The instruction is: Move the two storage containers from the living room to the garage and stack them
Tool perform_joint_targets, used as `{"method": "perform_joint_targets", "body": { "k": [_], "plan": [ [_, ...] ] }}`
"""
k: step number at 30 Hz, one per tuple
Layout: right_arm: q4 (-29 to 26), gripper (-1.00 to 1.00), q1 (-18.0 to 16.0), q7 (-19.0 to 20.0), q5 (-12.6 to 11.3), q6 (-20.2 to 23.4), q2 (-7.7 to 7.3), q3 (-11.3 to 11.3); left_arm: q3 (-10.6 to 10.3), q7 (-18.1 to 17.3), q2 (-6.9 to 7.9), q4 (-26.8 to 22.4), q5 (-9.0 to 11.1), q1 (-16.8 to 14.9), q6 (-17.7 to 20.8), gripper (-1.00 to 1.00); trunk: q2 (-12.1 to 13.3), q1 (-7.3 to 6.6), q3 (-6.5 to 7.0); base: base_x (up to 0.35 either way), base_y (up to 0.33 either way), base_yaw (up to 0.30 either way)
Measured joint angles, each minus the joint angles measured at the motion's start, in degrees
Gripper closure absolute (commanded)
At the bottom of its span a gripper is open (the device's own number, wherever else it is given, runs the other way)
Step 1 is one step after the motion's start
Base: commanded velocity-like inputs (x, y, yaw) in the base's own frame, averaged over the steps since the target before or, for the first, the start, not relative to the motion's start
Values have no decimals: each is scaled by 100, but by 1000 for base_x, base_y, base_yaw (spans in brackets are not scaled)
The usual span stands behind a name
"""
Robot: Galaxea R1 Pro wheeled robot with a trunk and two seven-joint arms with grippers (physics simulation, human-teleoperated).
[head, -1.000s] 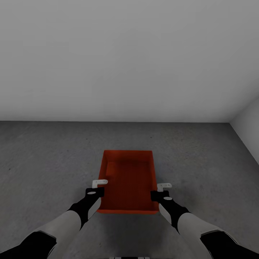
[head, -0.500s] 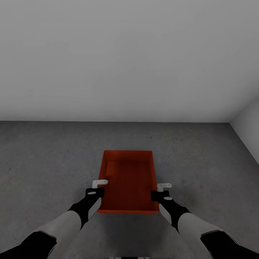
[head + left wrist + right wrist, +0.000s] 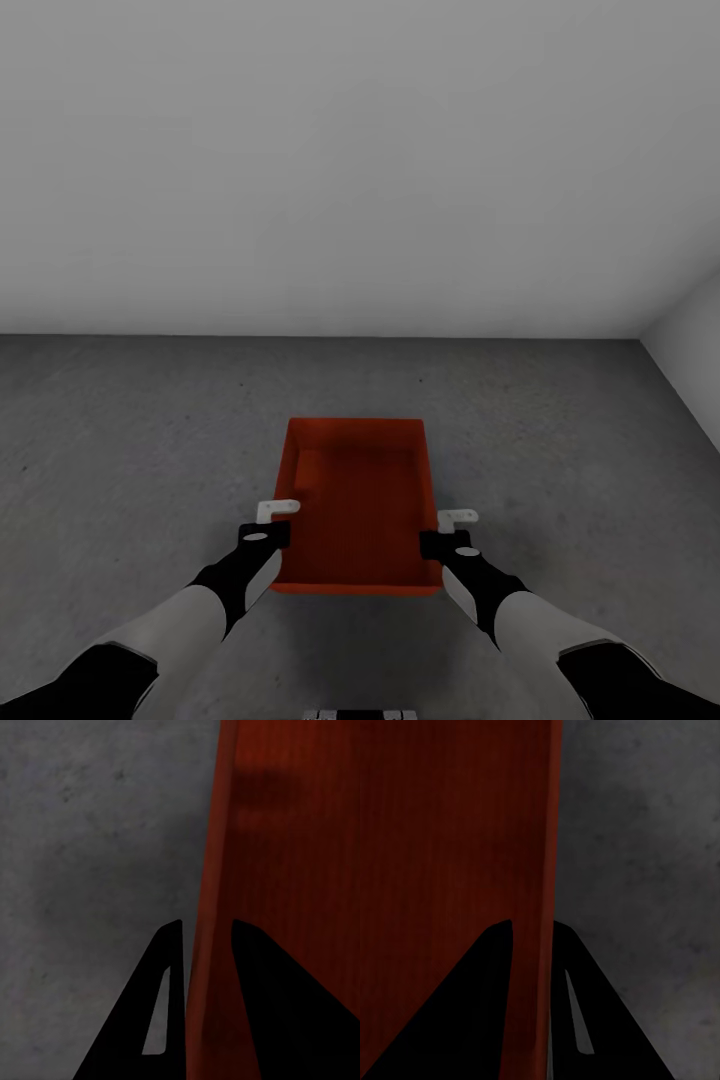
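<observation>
You have one orange-red storage container [image 3: 360, 500] in front of you over the dark grey concrete floor [image 3: 130, 440] of the garage, open top up, its long axis running straight away from you toward the pale grey wall [image 3: 360, 160]. Your left gripper [image 3: 268, 522] is closed narrow on the container's left side wall near the near end, one finger [image 3: 161, 1005] outside and the other inside. Your right gripper [image 3: 447, 530] pinches the right side wall the same way, its outer finger [image 3: 577, 1012] on the floor side. Whether the container rests on the floor or hangs just above it, you cannot tell.
</observation>
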Motion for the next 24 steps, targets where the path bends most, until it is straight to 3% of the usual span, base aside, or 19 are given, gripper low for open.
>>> {"method": "perform_joint_targets", "body": {
  "k": [24],
  "plan": [
    [-3,100,0,-16,-8,22,4,25,1,-1,1,18,12,-1,-1,100,-42,23,-18,0,0,0]
  ]
}}
